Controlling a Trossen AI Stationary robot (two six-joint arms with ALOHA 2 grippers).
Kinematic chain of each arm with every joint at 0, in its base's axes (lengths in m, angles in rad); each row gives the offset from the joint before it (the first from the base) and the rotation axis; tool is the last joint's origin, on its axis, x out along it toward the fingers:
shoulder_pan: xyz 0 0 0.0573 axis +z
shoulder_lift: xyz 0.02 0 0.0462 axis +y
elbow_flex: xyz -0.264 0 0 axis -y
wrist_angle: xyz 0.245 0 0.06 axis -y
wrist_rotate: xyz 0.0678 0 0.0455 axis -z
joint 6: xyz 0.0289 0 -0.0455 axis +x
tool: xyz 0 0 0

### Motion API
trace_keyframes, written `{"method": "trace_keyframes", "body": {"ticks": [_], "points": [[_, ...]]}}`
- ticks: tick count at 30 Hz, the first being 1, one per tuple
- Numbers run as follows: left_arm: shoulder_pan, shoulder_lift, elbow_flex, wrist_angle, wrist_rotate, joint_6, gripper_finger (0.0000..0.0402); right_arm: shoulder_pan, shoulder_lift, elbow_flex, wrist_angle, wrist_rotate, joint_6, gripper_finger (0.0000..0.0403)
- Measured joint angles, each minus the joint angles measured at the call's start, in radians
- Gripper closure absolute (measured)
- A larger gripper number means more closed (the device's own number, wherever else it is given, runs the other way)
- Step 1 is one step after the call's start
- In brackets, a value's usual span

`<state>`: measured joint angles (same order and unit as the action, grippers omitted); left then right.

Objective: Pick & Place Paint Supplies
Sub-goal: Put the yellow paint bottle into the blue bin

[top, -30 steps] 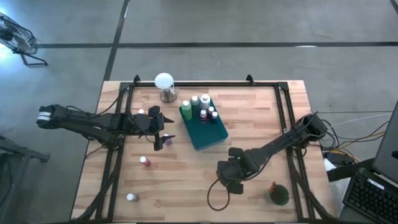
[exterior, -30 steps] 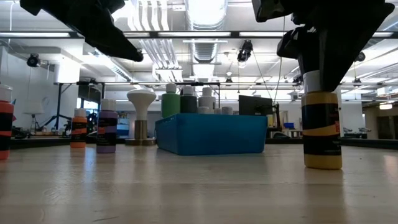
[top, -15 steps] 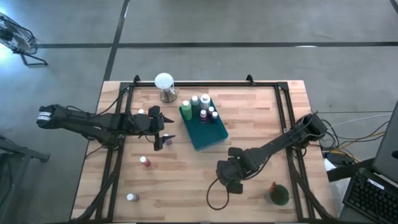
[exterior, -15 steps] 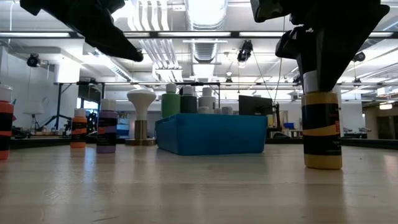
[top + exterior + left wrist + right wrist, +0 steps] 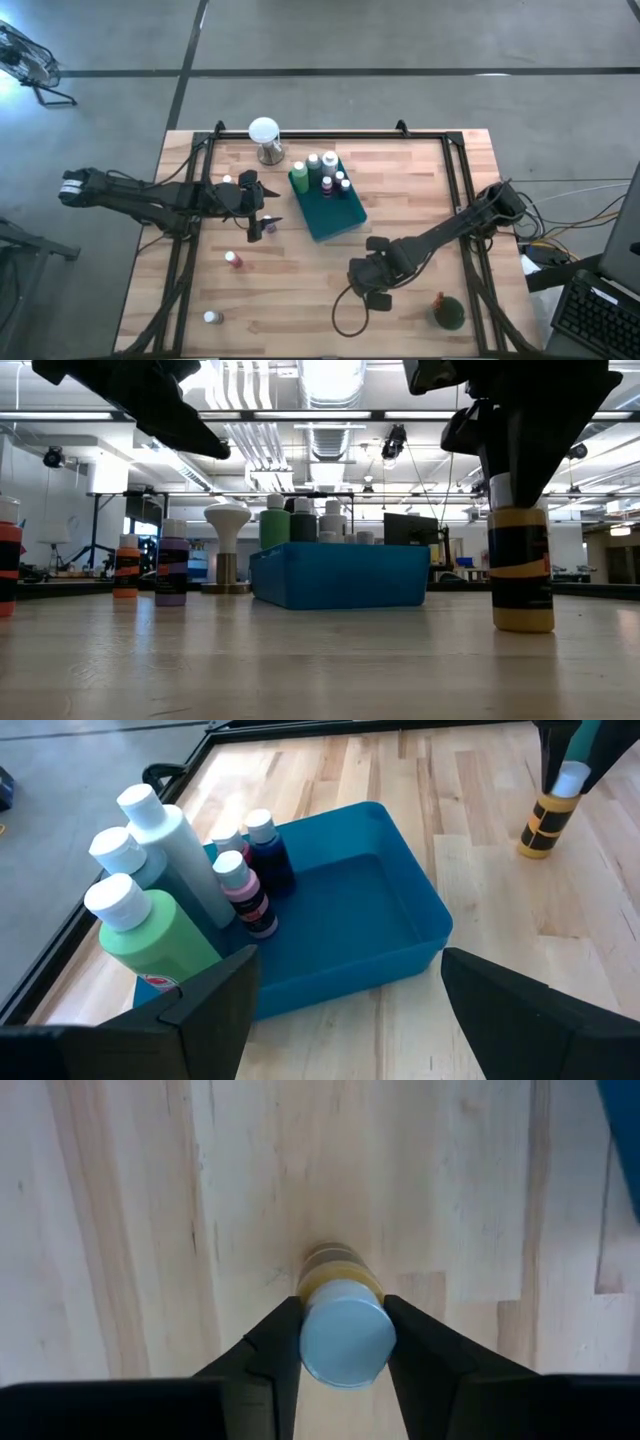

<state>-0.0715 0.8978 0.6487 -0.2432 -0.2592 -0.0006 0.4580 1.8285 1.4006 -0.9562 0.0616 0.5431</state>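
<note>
A yellow bottle with black bands and a white cap (image 5: 520, 570) stands upright on its base on the table, right of the teal tray (image 5: 335, 218). My right gripper (image 5: 343, 1340) comes down over it, shut on the cap; in the high view the gripper (image 5: 372, 290) hides the bottle. The bottle also shows far off in the left wrist view (image 5: 545, 820). Several bottles stand in the tray's far end (image 5: 170, 880). My left gripper (image 5: 262, 208) hangs open above the table left of the tray, holding nothing. My right gripper pinches the yellow bottle's white cap (image 5: 345, 1338) between its two fingers, one on each side. The fingers point down from above. The bottle stands upright with its base (image 5: 522, 622) on the table.
A purple bottle (image 5: 253, 232), a red one (image 5: 233, 259), a white one (image 5: 210, 317) and another (image 5: 227, 181) stand on the table's left half. A white globe on a metal base (image 5: 264, 140) stands far left of the tray. A dark green ball-like thing (image 5: 448, 312) and a cable loop (image 5: 345, 318) lie near the right gripper.
The yellow bottle has shifted slightly toward the table's right edge under my right gripper, still upright on the table.
</note>
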Motion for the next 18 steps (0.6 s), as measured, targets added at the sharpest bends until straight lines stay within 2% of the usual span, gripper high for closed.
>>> {"method": "trace_keyframes", "body": {"ticks": [12,18], "points": [[0.000,0.000,0.000,0.004,0.000,0.000,0.0087,-0.005,-0.010,0.007,-0.005,-0.010,-0.023,0.0291],[0.000,0.000,0.000,0.003,0.000,0.000,0.0087,-0.009,-0.010,0.117,-0.048,-0.036,-0.058,0.0291]]}}
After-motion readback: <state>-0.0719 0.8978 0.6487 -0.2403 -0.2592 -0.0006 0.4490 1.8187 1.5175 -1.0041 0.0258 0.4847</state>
